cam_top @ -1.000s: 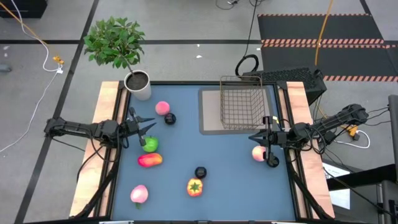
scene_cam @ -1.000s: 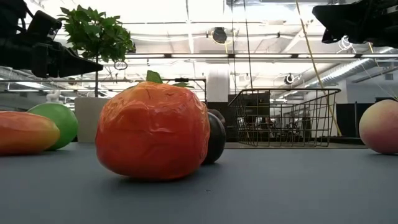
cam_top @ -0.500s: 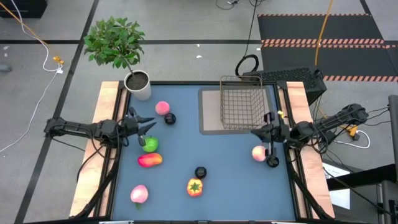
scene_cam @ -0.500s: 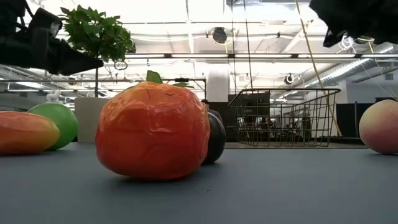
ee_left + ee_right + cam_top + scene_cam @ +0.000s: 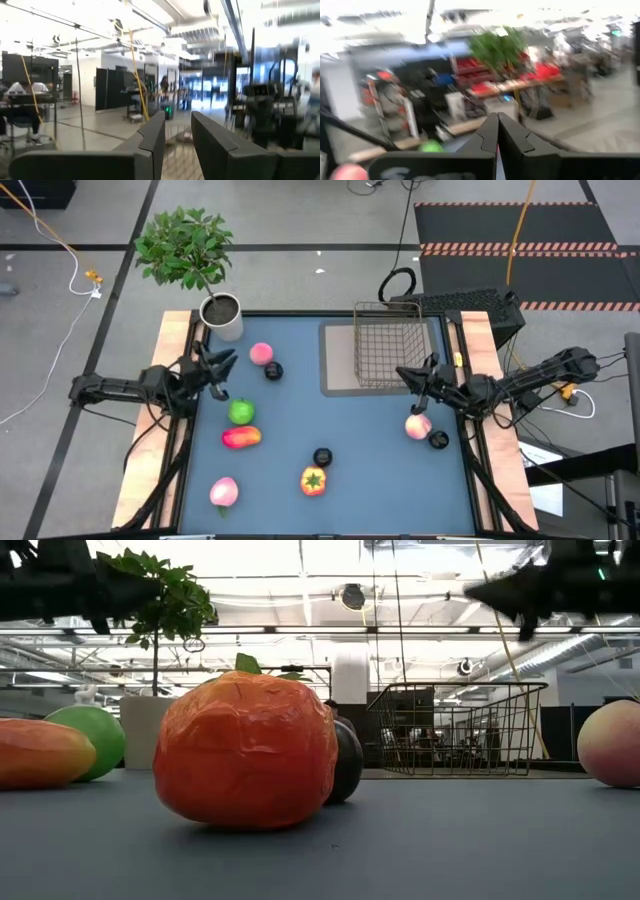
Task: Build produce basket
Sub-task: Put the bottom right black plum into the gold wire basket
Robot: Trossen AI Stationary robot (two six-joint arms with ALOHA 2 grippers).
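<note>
The wire basket (image 5: 388,358) stands at the far right of the blue table top, with nothing in it. Produce lies loose on the table: a pink peach (image 5: 261,354) and a dark ball (image 5: 274,370) far left, a green apple (image 5: 241,412), a red-orange piece (image 5: 241,437), a second pink peach (image 5: 224,492), an orange pepper (image 5: 314,480), a dark ball (image 5: 322,457), and a peach (image 5: 418,425) with a dark ball (image 5: 438,439) at the right. My left gripper (image 5: 222,365) hovers open above the table's left side. My right gripper (image 5: 404,372) hovers shut beside the basket's near right corner.
A white pot with a leafy plant (image 5: 222,315) stands at the far left corner. A grey mat (image 5: 337,360) lies under the basket. Wooden rails (image 5: 170,380) run along the table's left and right sides. Bare blue surface lies in the middle.
Both grippers have risen, tipped their fingers upward and rolled. The left one has swung toward the far edge, away from the green apple. The right one has swung toward the far edge and the basket, away from the peach. No produce has moved.
</note>
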